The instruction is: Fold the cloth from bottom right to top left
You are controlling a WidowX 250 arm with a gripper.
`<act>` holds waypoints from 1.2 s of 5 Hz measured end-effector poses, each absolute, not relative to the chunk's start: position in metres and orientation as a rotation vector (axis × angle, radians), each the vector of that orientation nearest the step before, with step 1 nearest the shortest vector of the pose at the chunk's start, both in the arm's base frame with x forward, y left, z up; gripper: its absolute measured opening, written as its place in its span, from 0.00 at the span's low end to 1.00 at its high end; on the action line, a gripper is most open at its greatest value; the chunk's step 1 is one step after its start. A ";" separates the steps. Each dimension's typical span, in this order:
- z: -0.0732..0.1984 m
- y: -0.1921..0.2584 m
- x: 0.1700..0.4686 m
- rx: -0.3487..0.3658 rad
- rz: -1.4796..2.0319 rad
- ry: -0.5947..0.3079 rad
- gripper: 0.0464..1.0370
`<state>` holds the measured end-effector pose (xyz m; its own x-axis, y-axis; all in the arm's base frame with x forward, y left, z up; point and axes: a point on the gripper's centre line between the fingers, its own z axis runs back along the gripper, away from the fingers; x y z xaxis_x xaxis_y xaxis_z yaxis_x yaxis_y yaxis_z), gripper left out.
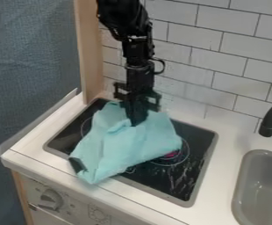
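The light teal cloth [123, 147] lies crumpled and partly folded over the left and middle of the black stovetop. Its lower left corner reaches past the stovetop's frame onto the white counter, with a small dark patch beside that corner. The black gripper [137, 121] hangs down from the top, its tip at the upper middle of the cloth, among raised folds. I cannot make out whether it has hold of any fabric.
The stovetop [179, 176] has a pale frame and ring markings. A grey sink [264, 184] with a black faucet [271, 118] is at the right. White tiles rise behind, and a wooden post [90, 52] stands at the back left.
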<state>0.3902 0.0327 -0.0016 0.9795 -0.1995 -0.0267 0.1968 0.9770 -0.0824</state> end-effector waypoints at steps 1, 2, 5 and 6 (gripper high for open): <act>-0.005 0.034 0.390 -0.072 -0.180 0.045 0.23; -0.005 0.038 0.392 -0.048 -0.161 0.034 0.52; 0.000 0.041 0.390 -0.024 -0.124 0.030 0.97; 0.021 0.043 0.393 -0.005 -0.107 -0.012 0.96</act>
